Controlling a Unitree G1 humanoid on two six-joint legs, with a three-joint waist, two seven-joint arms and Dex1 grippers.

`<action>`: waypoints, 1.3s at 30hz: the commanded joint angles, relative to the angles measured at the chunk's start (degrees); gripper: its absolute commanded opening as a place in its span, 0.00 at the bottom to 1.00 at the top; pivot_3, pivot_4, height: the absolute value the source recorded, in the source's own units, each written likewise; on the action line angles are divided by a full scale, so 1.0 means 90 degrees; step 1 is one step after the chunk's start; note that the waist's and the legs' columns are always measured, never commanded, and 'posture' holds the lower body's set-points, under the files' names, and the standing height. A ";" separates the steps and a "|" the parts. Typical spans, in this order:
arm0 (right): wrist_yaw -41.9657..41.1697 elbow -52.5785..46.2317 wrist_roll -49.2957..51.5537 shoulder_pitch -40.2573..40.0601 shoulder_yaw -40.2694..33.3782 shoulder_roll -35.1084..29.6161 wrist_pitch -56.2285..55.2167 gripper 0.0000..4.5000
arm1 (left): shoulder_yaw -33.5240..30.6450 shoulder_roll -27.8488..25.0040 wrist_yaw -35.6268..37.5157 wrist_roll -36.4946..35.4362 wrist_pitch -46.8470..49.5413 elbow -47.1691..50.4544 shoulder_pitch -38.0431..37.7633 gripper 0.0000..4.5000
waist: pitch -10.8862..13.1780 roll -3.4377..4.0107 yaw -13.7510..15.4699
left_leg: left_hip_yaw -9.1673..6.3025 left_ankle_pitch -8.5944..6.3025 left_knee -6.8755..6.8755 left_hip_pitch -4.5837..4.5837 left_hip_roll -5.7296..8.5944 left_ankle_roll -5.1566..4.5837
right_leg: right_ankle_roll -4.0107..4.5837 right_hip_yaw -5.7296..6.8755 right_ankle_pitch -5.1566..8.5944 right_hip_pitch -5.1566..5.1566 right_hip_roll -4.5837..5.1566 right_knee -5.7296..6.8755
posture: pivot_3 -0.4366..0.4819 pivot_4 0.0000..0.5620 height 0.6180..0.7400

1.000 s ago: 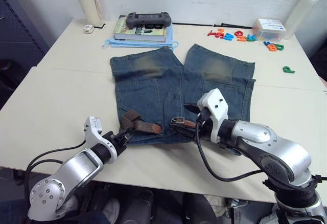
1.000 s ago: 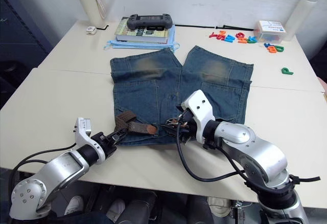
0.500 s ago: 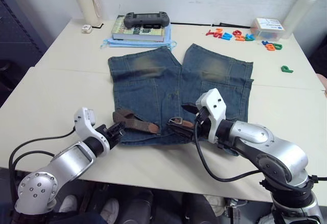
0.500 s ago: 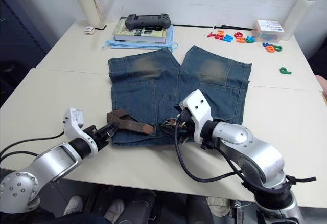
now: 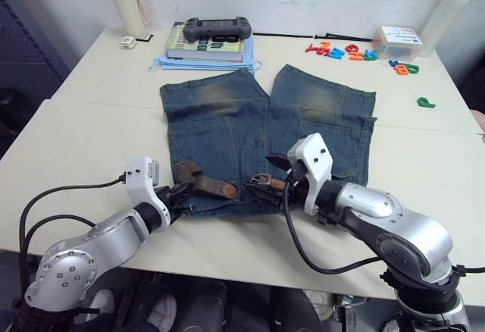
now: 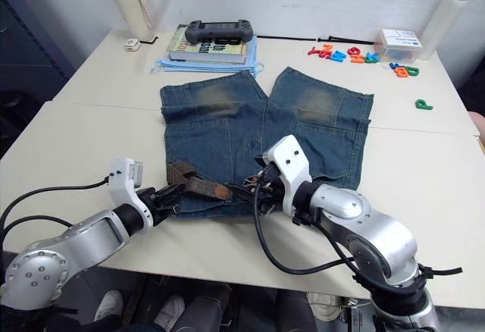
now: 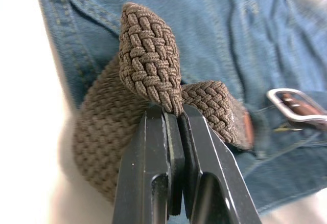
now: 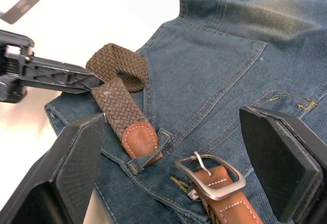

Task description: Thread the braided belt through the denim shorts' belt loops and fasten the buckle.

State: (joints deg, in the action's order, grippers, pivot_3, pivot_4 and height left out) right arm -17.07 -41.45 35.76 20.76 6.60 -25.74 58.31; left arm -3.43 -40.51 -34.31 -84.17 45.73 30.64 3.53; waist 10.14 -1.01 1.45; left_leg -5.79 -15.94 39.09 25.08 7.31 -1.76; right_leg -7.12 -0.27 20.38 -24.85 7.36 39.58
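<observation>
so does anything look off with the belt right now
Yes. The braided belt is doubled into a loop at the corner of the denim shorts, pinched in the left claw rather than lying flat. Its tan tip stops short of the buckle, which is unfastened.

woven braided belt (image 8: 115, 98), brushed metal buckle (image 8: 210, 171), faded denim shorts (image 8: 225, 75)

Both arms are silver-grey metal w/ rounded shells and black joint sections. Left arm (image 5: 83, 260) has a ring of small screws on the elbow cap, black cable looping off it. Right arm (image 5: 394, 230) same deal, black cable too. White boxy wrist modules on each. Left gripper (image 7: 173, 132) fingers: flat black bars. Right gripper (image 8: 189, 170) pads: black, ribbed, wedge-ish.
</observation>
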 commanded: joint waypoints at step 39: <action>0.0034 -0.0347 -0.0676 -0.0208 0.0240 -0.0580 -0.0229 0.99 | 0.0138 0.0918 0.1690 0.1744 0.1265 -0.0189 0.0694 0.00 | -0.0001 0.0001 -0.0010 | 0.0001 0.0002 0.0002 -0.0004 0.0002 0.0001 | -0.0004 0.0002 -0.0002 0.0002 0.0000 0.0005 | 0.48 0.27 0.40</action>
State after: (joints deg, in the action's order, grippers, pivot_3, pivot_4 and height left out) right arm -16.69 -42.72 31.11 18.98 7.71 -30.79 58.21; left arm -1.23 -32.39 -19.74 -69.26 56.94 28.32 9.90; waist 10.14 -1.00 1.37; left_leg -5.78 -15.91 39.10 25.04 7.32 -1.74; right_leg -7.15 -0.25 20.36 -24.83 7.35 39.64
